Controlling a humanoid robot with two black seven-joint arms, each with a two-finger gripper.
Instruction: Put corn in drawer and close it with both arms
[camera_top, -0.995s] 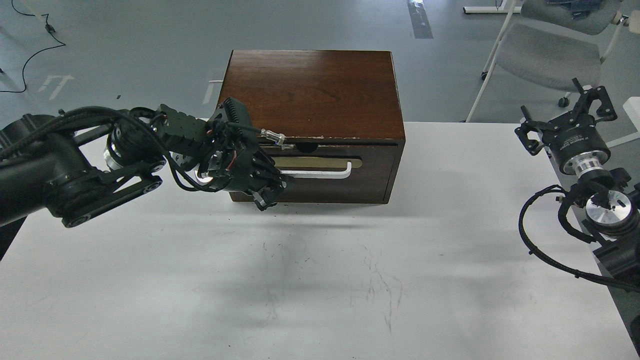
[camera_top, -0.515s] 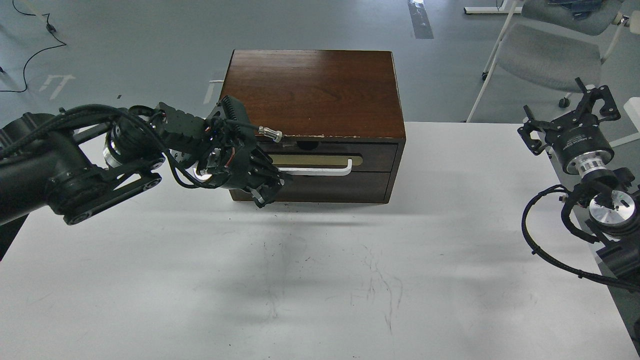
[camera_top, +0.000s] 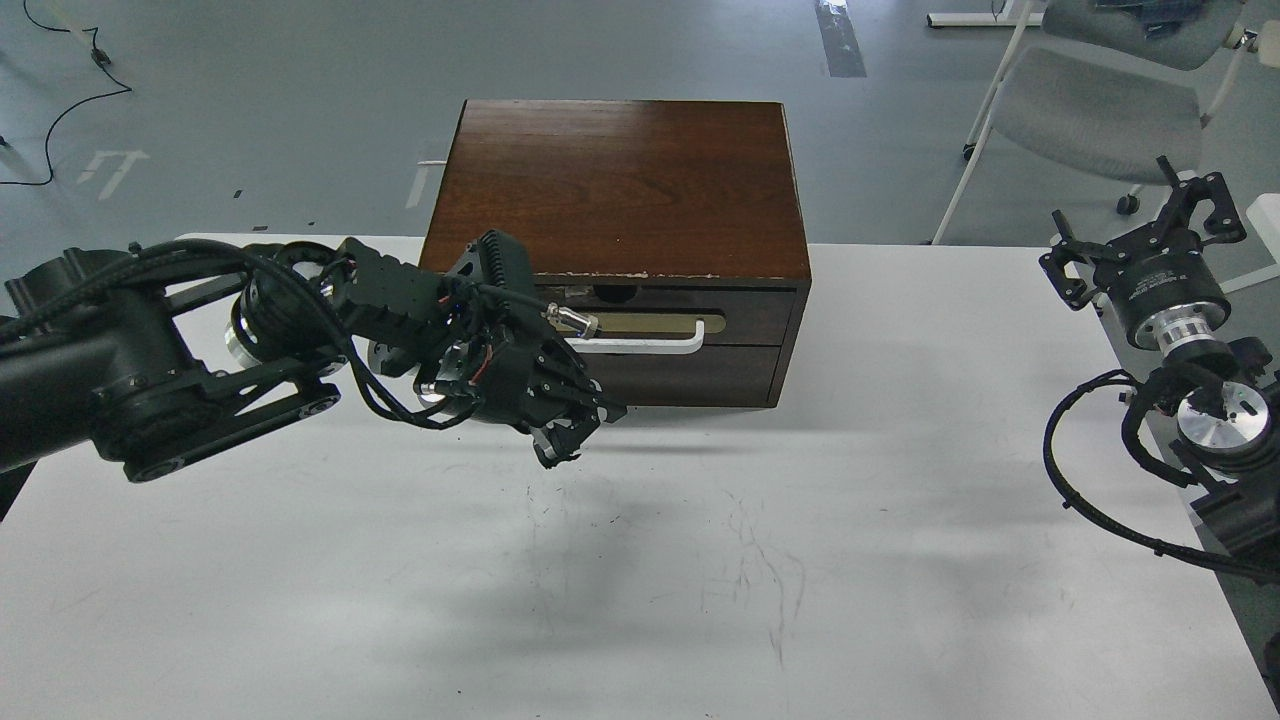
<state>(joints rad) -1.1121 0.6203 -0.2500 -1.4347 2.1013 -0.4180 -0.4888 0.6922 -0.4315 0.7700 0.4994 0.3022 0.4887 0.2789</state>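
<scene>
Drawer (camera_top: 690, 312) now shut, contents hidden.

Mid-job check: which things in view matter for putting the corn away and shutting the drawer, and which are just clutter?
Job:
drawer, looks shut
handle
left gripper, in front of the cabinet
right gripper, off to the right
corn: not visible

Lying about:
cabinet, apart from its drawer
table
chair
floor cable

Left end effector (camera_top: 575, 425) fronts drawer (camera_top: 690, 315) — rightward clear.
</scene>
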